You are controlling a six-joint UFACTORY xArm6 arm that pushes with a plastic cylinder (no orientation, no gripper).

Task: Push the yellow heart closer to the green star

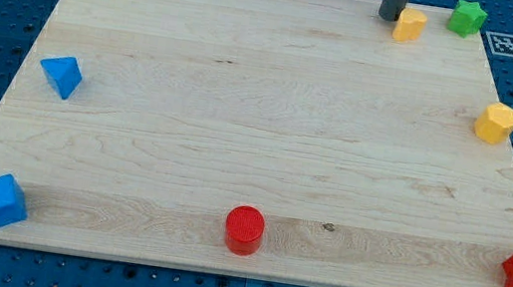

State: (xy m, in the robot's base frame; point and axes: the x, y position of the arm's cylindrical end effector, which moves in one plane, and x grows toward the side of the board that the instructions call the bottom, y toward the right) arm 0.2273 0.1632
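Nearly done: yellow heart point(410, 25) up by the view's top edge, near green star point(467, 17) but apart. Tip point(388, 17) touching heart's left side. No fingers here, only a rod. Left: a short push rightward.

Wood board point(237, 141) w/ blocks: yellow heart point(410, 25), green star point(467, 17), red cylinder point(244, 230), blue cube point(0, 201)

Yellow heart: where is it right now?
The yellow heart sits at the view's top right edge, my tip at its left, the green star right of it.
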